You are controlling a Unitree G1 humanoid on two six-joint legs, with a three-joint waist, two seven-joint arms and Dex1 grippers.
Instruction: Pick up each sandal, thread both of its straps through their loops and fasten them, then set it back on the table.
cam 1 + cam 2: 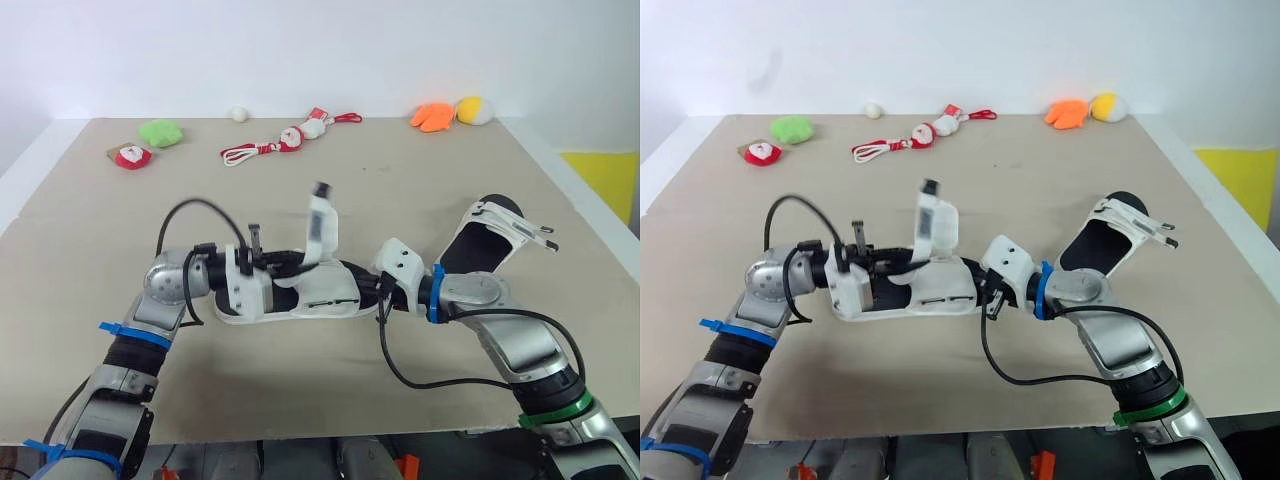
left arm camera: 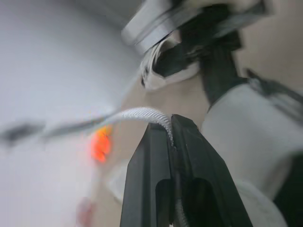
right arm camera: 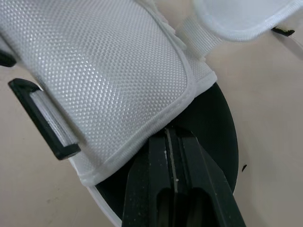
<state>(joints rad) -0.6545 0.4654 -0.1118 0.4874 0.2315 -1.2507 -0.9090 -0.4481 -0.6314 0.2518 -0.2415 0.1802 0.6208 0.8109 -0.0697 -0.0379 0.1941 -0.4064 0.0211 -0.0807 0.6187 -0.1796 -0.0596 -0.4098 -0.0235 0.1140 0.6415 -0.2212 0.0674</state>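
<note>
holding view: the sandal [image 1: 320,295] sits at the front middle of the table [image 1: 400,170], gripped at its right end; you cannot tell whether it rests or is raised. your right gripper [image 3: 173,135] has its fingers pressed together on the sole rim under the mesh flap [image 3: 104,66], probably as an anchor. your left gripper [image 2: 169,130] pinches a white strap [image 2: 137,113], likely to feed a loop [image 3: 42,118]. the second sandal [image 1: 492,235] lies near on the right, its straps apparently undone. the surface is beige, with soft toys [image 1: 160,132] along the far edge and a white wall [image 1: 300,50] behind.
</note>
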